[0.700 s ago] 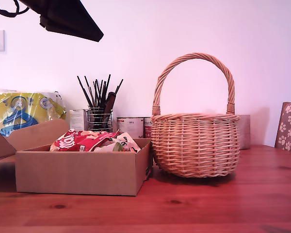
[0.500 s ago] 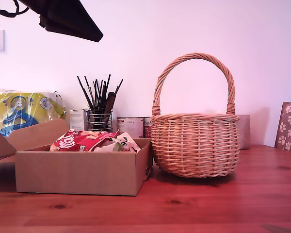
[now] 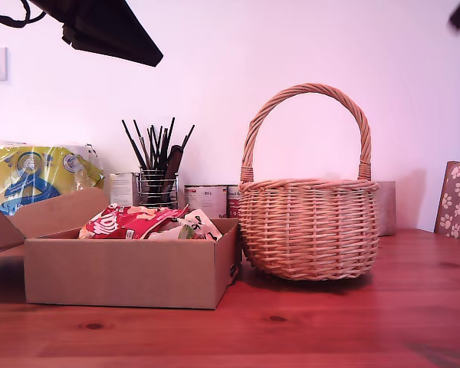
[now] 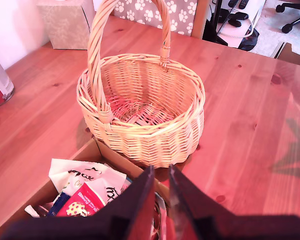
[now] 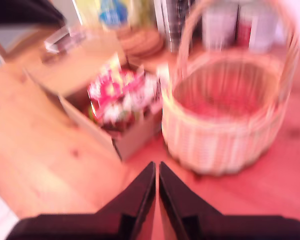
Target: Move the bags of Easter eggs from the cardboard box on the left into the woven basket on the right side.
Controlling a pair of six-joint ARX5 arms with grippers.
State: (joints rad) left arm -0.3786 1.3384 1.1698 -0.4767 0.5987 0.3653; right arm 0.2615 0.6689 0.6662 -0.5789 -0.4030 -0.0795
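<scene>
Wooden counter (image 3: 345, 322) carries box (image 3: 130, 272) and basket (image 3: 308, 226); bags (image 3: 142, 222) look light, crinkly, slippery: pinch a raised edge; my first hand (image 4: 159, 176) is slightly open and my second hand (image 5: 156, 172) is clenched, both empty.

The woven basket (image 3: 308, 228) is light-tan wicker, ribbed and matt, with a braided handle. Beside it, the cardboard box (image 3: 130, 271) is plain brown corrugated card, dull and smooth-faced. Inside the box, the bags of Easter eggs (image 3: 142, 221) are crinkly, glossy plastic. The table (image 3: 353, 322) beneath the basket is reddish knotty wood with a slight sheen.
</scene>
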